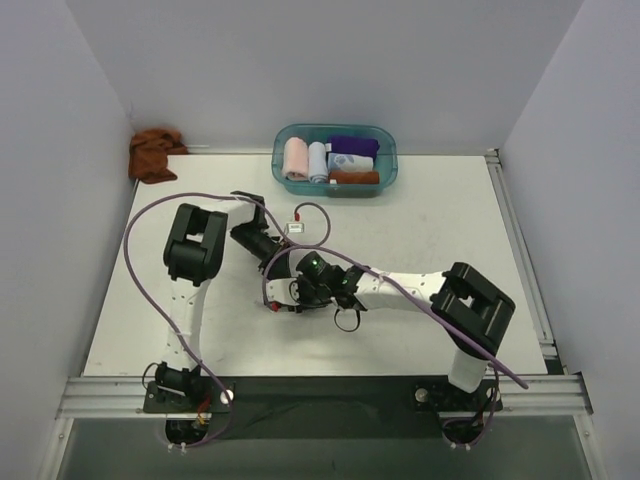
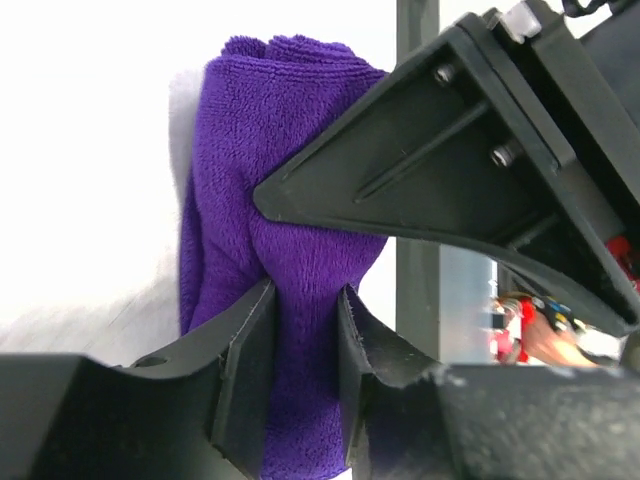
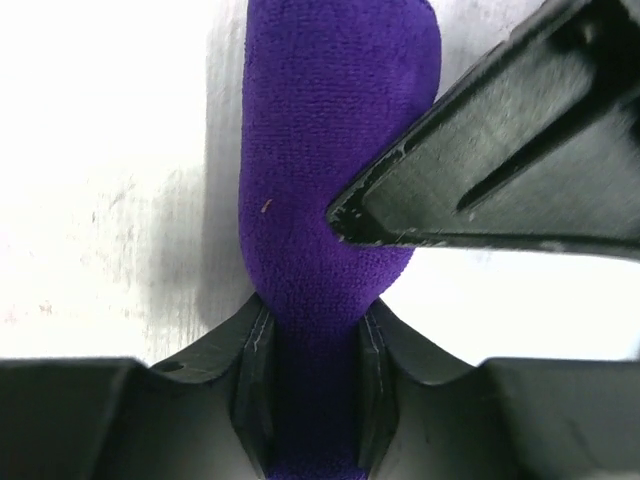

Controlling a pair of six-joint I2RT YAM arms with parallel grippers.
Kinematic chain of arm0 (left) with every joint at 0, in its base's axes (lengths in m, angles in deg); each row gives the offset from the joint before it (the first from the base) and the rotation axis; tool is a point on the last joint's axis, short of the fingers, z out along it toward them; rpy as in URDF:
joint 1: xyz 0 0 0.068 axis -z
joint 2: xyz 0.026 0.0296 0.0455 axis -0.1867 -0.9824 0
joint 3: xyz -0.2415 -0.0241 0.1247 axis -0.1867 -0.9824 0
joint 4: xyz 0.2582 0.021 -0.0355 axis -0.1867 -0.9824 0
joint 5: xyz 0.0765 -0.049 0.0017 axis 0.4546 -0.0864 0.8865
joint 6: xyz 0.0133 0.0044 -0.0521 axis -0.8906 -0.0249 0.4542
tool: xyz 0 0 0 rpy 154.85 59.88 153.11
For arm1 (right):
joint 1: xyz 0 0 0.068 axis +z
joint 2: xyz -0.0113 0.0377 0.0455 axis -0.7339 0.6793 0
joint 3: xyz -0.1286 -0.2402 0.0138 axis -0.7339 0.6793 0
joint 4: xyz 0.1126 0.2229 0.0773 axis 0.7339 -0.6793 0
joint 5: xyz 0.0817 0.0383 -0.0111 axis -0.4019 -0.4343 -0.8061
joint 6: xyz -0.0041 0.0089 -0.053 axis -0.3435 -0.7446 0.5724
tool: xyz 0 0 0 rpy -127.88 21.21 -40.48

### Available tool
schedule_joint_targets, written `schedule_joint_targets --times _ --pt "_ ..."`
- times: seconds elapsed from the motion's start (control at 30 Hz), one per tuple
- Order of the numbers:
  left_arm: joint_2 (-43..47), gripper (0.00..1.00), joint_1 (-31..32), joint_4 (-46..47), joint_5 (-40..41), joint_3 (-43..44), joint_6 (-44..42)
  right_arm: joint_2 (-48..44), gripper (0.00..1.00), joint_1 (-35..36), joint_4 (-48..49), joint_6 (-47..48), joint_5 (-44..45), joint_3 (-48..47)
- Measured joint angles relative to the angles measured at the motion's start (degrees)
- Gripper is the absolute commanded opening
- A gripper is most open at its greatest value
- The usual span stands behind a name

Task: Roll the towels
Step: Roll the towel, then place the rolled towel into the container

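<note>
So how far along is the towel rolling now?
Done: several rolled cloths lie in the teal basket. In hand: the left gripper and right gripper both pinch the purple towel. Remaining: the rust-brown towel sits crumpled in the far-left corner, unrolled.

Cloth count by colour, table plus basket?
Purple: 2 (purple towel, gripped; purple cloth in basket)
Rust-brown: 2 (crumpled rust-brown towel; rust cloth)
Pink: 1 (pink roll)
Pale blue: 1 (pale blue roll)
White patterned: 1 (white patterned cloth)
Total: 7
</note>
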Motion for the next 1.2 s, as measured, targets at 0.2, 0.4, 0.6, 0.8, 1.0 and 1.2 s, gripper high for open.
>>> schedule_joint_targets --times 0.2,0.4,0.6,0.8,1.0,1.2 --pt "3.1 0.49 -4.8 2.9 0.1 0.0 0.2 2.4 0.00 -3.4 -4.4 -7.4 -6.4 -5.2" --pt "12.4 0.59 -13.7 7.9 3.8 -5.0 -0.6 2.6 0.00 -6.3 -9.6 -12.5 -10.8 -6.6" --pt "18.0 0.70 -12.6 8.6 4.5 -10.6 -2.0 2.9 0.00 -6.6 -12.2 -13.3 -11.4 -7.7" --pt "18.3 0.69 -10.8 13.1 4.6 -15.0 0.7 3.1 0.00 -6.5 -12.6 -12.3 -11.4 -7.9" --pt "18.5 0.67 -8.7 19.7 4.7 -16.3 6.1 3.2 0.04 -6.4 -12.7 -12.0 -11.2 -8.1" --pt "18.5 0.66 -7.1 24.3 4.8 -19.6 11.8 3.5 0.00 -7.0 -13.3 -13.2 -11.1 -8.7"
